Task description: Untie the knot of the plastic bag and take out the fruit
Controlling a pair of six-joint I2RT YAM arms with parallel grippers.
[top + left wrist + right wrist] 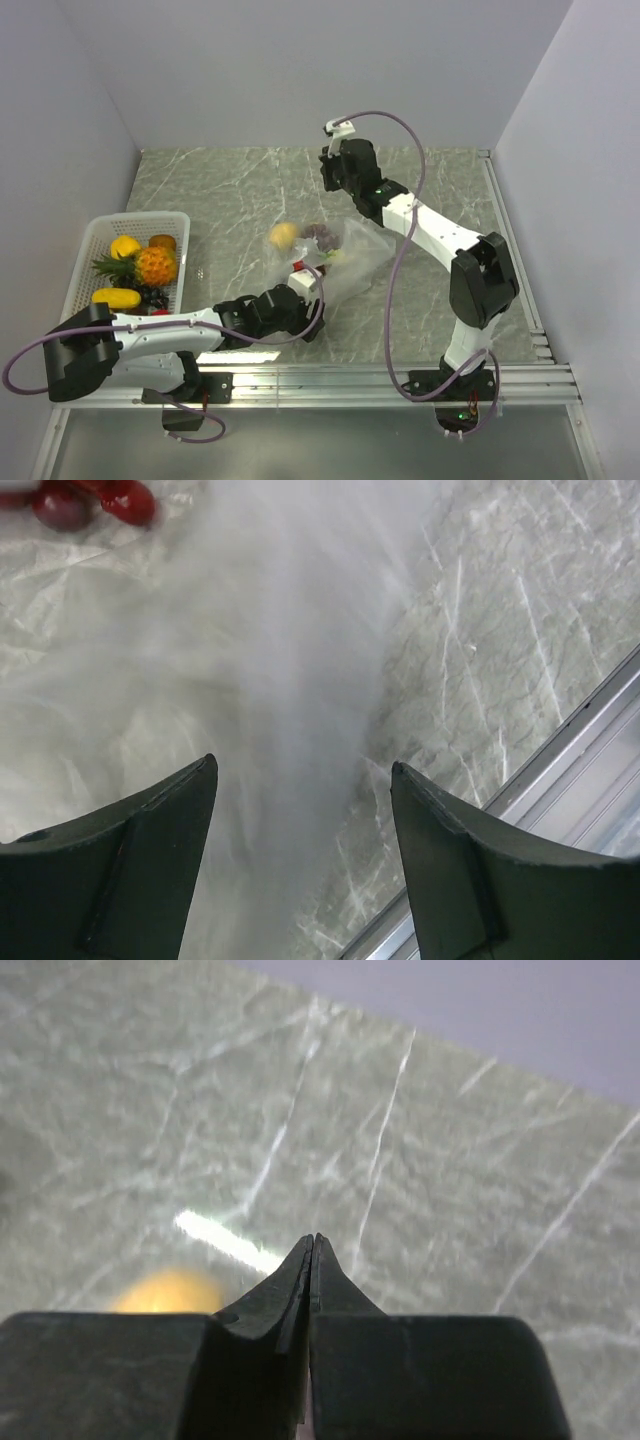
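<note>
The clear plastic bag lies crumpled mid-table; it fills the left wrist view as a blurred whitish sheet. I cannot make out the knot. A yellow fruit lies inside the bag at its left end, and a dark purple grape bunch lies beside it. Small red fruits lie under the film. My left gripper is open at the bag's near-left edge, with film between its fingers. My right gripper is shut and empty, raised beyond the bag. The yellow fruit shows blurred below it.
A white basket at the left holds a pineapple, a yellow fruit, a brownish-orange fruit, another yellow fruit and dark grapes. A metal rail runs along the table's near edge. Grey walls enclose three sides.
</note>
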